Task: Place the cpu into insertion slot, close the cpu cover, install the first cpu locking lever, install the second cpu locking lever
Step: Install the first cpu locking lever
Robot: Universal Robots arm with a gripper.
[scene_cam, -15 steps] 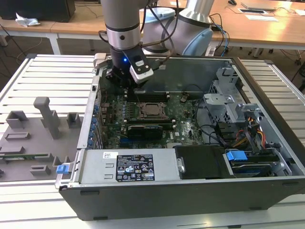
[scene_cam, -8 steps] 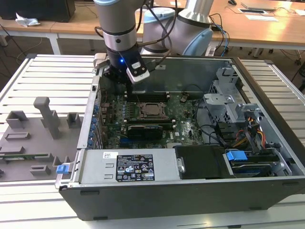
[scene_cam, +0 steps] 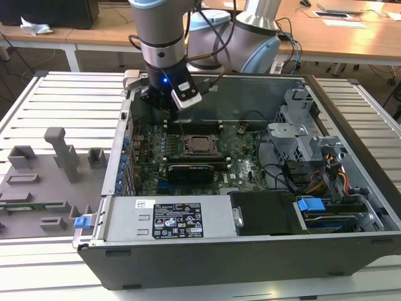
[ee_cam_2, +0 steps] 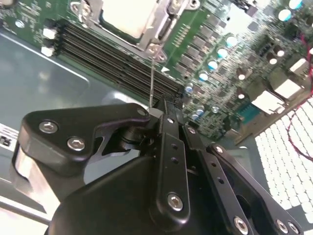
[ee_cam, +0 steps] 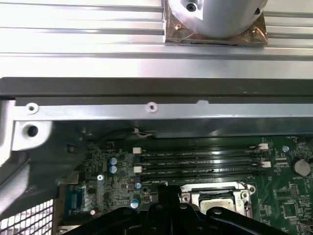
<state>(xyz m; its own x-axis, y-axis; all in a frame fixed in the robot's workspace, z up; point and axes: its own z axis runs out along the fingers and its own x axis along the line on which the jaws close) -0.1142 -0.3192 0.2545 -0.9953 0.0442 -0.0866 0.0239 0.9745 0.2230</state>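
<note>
Already the cpu (ee_cam_2: 128, 17) lies in the insertion slot (scene_cam: 199, 145), a little way beyond the tips of the claw (ee_cam_2: 164, 105). A bank of long black memory slots (ee_cam_2: 112, 56) runs between claw and socket. The cpu cover (ee_cam_2: 164, 27) appears to be down over the chip: a silver frame borders it on the sides that show, and the chip's face fills the window. So the first two steps look done, by my reading.

The work in hand seems to be a locking lever (ee_cam_2: 152, 81). This thin bright wire rod rises from the socket corner nearest the claw and ends right at the claw's tip. The claw's fingers are drawn together with no gap visible between them. The rod's end touches the tip on one side, and I cannot tell whether it is pinched or only pressed against. The rod stands away from the board rather than lying along the socket, so I judge this lever not yet latched. The other lever's state is unclear.

The cpu shows a pale, flat metal top, sitting level within the frame.
</note>
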